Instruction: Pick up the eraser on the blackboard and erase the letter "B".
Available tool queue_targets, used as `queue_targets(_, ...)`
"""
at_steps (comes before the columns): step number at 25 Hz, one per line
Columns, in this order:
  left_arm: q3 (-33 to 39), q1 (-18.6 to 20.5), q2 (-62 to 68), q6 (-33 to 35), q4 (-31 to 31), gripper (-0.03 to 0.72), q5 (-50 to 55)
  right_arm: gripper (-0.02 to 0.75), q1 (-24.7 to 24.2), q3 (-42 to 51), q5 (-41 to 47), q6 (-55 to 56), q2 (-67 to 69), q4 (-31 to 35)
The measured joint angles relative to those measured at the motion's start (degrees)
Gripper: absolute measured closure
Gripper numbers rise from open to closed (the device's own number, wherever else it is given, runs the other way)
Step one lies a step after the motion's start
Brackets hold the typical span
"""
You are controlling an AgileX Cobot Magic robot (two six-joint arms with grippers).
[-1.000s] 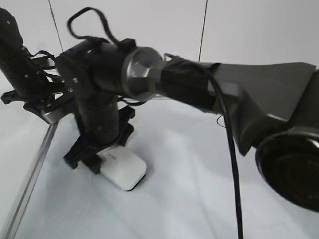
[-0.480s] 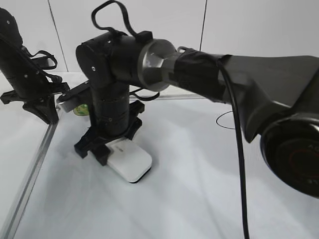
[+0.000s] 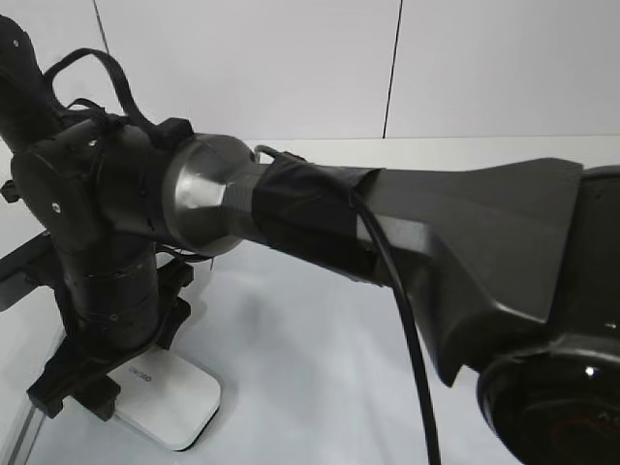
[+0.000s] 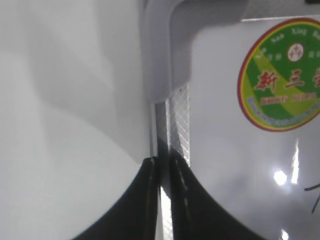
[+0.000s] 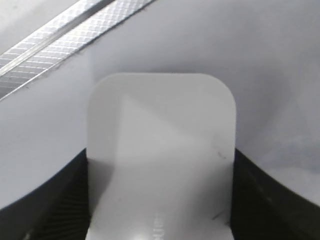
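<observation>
Right arm reaches across the exterior view from the right edge to the lower left, black wrist pointing straight down; right gripper (image 3: 97, 392) is clamped on the white rounded-rectangular plastic eraser (image 3: 170, 405), black fingers pressed against both long sides. Right wrist view confirms: eraser (image 5: 160, 155) fills the middle, a dark finger (image 5: 47, 200) touching its left edge and another touching its right edge, no gap visible on either side. Eraser sits flat on the large white dry-erase blackboard (image 3: 291, 378), thin black pad showing along its bottom edge, at the board's near-left area close to the grey metal frame (image 3: 24, 436). In the right wrist view the frame's cross-hatched strip (image 5: 75, 25) runs diagonally across the top left, apart from the eraser. Board surface around the eraser is bare white; the hand-drawn black marker letter "B" isn't in any view I can identify, only a short black stroke (image 4: 314, 192) at the right edge of the left wrist view, cannot tell which letter. Left gripper (image 4: 162, 200) is pinched nearly closed, the two dark fingers straddling the frame strip (image 4: 180, 115) with just a thin slit between them, near the rounded grey corner (image 4: 160, 50). Round green, yellow and red sticker (image 4: 285, 75) with red characters lies on the board just right of that corner, partly cut off by the picture's edge.
</observation>
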Motion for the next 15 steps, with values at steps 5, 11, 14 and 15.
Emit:
queue_targets(5,0.0,0.0,0.0,0.1,0.0,0.66,0.0,0.176,-1.0,0.0,0.0,0.0,0.0,0.6)
queue_targets(11,0.0,0.0,0.0,0.1,0.0,0.66,0.0,0.176,-6.4,0.0,0.0,0.5,0.0,1.9)
queue_targets(14,0.0,0.0,0.0,0.1,0.0,0.66,0.0,0.176,-10.4,0.0,-0.2,1.1,0.0,0.8)
queue_targets(15,0.0,0.0,0.0,0.1,0.0,0.66,0.0,0.176,-11.5,0.0,-0.2,1.3,0.0,0.5)
